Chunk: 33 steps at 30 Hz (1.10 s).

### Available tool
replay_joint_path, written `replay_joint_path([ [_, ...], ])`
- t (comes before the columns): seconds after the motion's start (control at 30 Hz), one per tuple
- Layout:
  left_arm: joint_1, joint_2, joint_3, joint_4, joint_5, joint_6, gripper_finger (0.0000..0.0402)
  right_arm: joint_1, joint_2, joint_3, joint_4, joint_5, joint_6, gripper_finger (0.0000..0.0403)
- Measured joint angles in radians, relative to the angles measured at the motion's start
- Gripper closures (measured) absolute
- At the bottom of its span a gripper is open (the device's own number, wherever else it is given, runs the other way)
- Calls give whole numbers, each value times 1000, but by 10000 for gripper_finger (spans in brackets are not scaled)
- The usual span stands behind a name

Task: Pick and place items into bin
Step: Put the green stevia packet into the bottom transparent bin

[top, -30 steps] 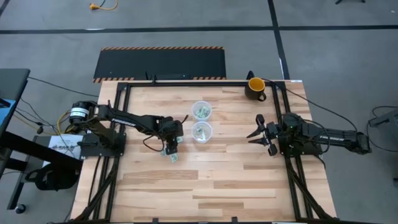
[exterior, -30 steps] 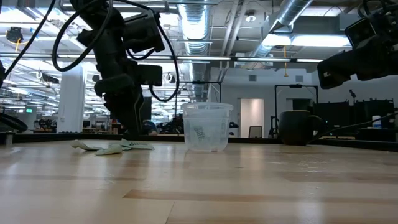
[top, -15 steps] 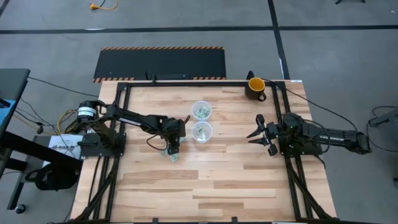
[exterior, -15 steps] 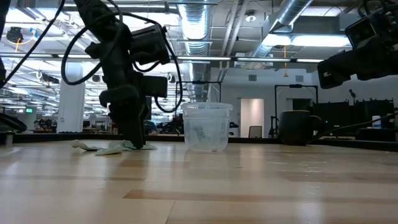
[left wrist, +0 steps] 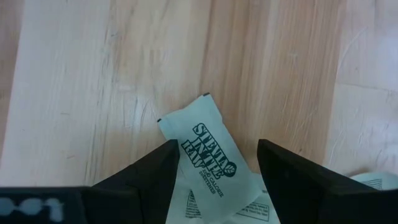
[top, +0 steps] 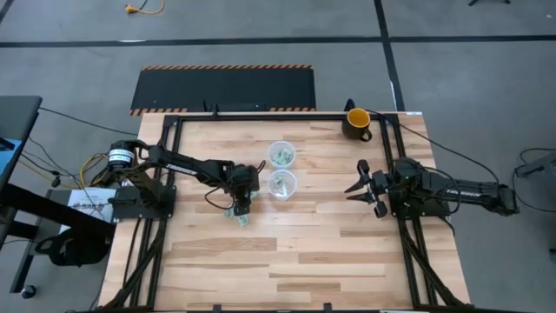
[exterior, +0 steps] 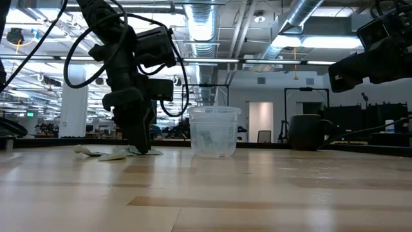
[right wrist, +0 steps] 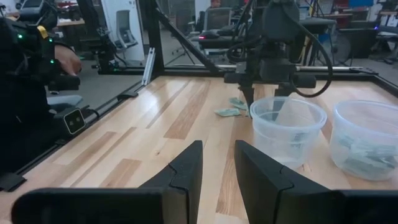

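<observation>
Several small green-and-white packets (top: 243, 219) lie flat in a loose pile on the wooden table, left of two clear plastic cups. The top packet (left wrist: 208, 154) bears dark print. My left gripper (left wrist: 217, 180) is open and points straight down, its fingertips at table height (exterior: 144, 149) with that packet between them. The nearer cup (top: 281, 184) and the farther cup (top: 281, 155) each hold packets. My right gripper (top: 359, 187) is open and waits above the table's right side, facing the cups. My left gripper comes from above, pointing down, with one finger (left wrist: 146, 180) at each side of the top packet's printed middle (left wrist: 205, 146), which lies flat on the pile. Whether the fingers touch the packet, I cannot tell.
A dark mug with a yellow inside (top: 357, 122) stands at the far right corner. A black metal frame (top: 261, 114) runs round the table's edge. A person's hand (right wrist: 65, 62) shows beyond the table's left side in the right wrist view. Bare wood lies along the near half.
My left gripper has come down onto the packet pile and shifted slightly toward the cups, its fingertips reaching table height about half a second ago. It has kept still since. The packets and cups have stayed in place.
</observation>
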Motion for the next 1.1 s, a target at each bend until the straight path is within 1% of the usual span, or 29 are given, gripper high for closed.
replay_joint_path([
  [0.13,0,2,6,-7,0,8,186,0,0,0,0,0,0,316],
  [0.23,0,2,8,-9,0,13,204,0,0,0,0,0,0,316],
  [0.57,0,3,8,-5,26,15,322,0,0,0,0,0,0,316],
  [0.8,0,3,8,-6,33,25,385,0,0,0,0,0,0,316],
  [0.9,0,3,14,-14,33,35,397,0,0,0,0,0,0,316],
  [1.1,-9,3,63,-90,-25,65,394,0,0,0,0,0,0,316],
])
